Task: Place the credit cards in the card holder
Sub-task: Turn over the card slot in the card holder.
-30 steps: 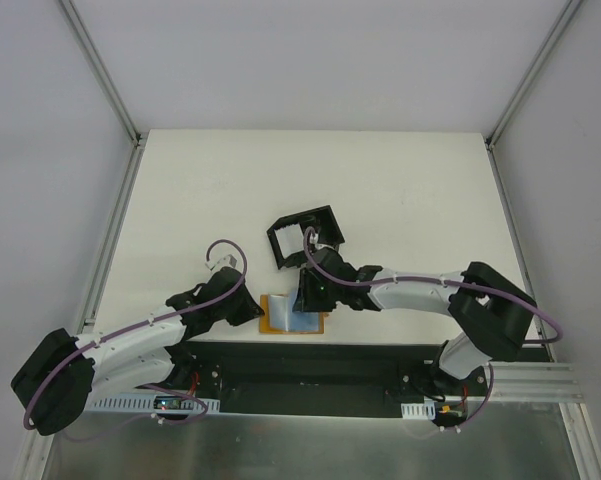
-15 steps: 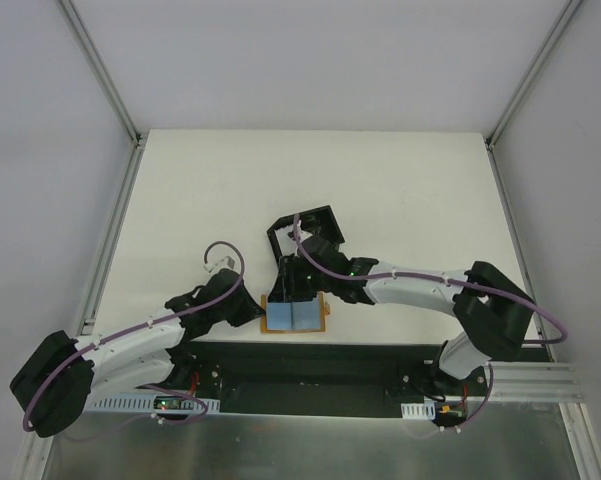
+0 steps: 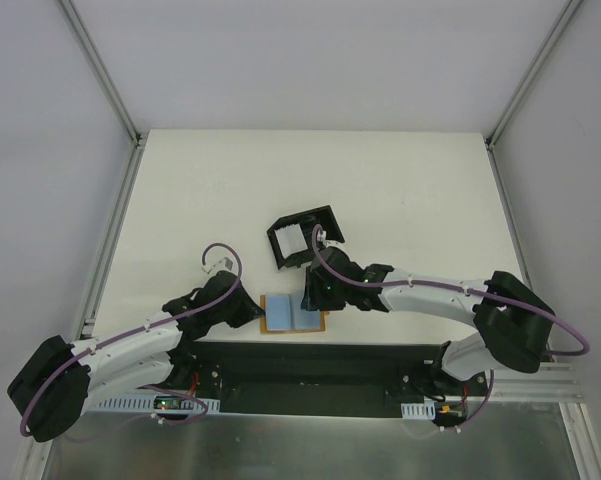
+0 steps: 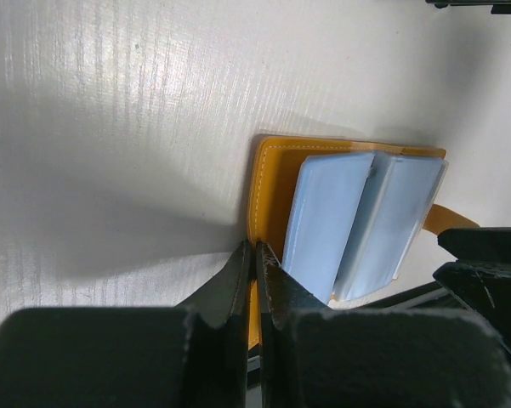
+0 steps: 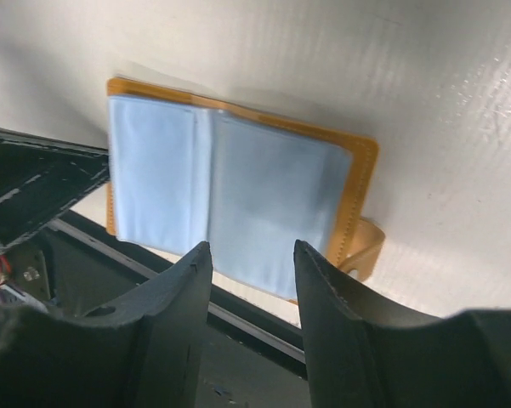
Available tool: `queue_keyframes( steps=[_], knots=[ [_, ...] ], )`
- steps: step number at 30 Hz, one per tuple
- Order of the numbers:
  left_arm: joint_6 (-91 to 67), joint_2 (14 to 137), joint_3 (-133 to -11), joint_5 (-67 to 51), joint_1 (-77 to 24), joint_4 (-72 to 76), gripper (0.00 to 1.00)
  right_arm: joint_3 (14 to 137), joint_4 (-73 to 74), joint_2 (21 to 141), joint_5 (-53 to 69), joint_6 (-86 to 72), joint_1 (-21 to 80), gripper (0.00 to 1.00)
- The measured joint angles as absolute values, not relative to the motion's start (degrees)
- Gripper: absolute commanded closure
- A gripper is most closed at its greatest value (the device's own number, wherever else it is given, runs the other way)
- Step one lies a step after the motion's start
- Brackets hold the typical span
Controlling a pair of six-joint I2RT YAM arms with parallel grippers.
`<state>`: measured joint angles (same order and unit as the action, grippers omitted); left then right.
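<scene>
A tan-orange folding wallet (image 3: 292, 313) lies open near the table's front edge, two pale blue sleeves (image 4: 323, 212) facing up. My left gripper (image 4: 256, 248) is shut on the near left edge of its orange cover (image 4: 272, 178). From the right, my right gripper (image 5: 252, 246) hovers open just over the wallet's right half (image 5: 272, 200), nothing between its fingers. A black open-topped box with a white ridged insert stands just behind the wallet, which is the card holder. The credit cards are hidden; no loose card shows in any view.
The black base plate (image 3: 310, 365) runs right below the wallet along the table's front edge. The wallet's strap tab (image 5: 367, 245) sticks out on its right side. Metal frame rails (image 3: 110, 250) border the white table (image 3: 400, 190) left and right.
My right gripper has swung from over the wallet's middle back to its right side, and its jaws have widened. The wallet now lies flatter. The left gripper keeps its hold.
</scene>
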<state>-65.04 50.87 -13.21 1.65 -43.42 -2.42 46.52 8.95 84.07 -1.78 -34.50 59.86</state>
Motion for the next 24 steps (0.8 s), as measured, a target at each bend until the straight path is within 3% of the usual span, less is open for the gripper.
queue_keyframes(
  steps=[18,24],
  knots=[
    [-65.01,50.72,-13.21,1.65,-43.42,-2.44,1.00,46.30,9.26,88.38,-2.13,-35.48,59.90,0.53],
    [-65.01,50.72,-13.21,1.65,-43.42,-2.44,1.00,47.51,10.66,89.01,-2.74,-35.03,60.77,0.59]
  ],
)
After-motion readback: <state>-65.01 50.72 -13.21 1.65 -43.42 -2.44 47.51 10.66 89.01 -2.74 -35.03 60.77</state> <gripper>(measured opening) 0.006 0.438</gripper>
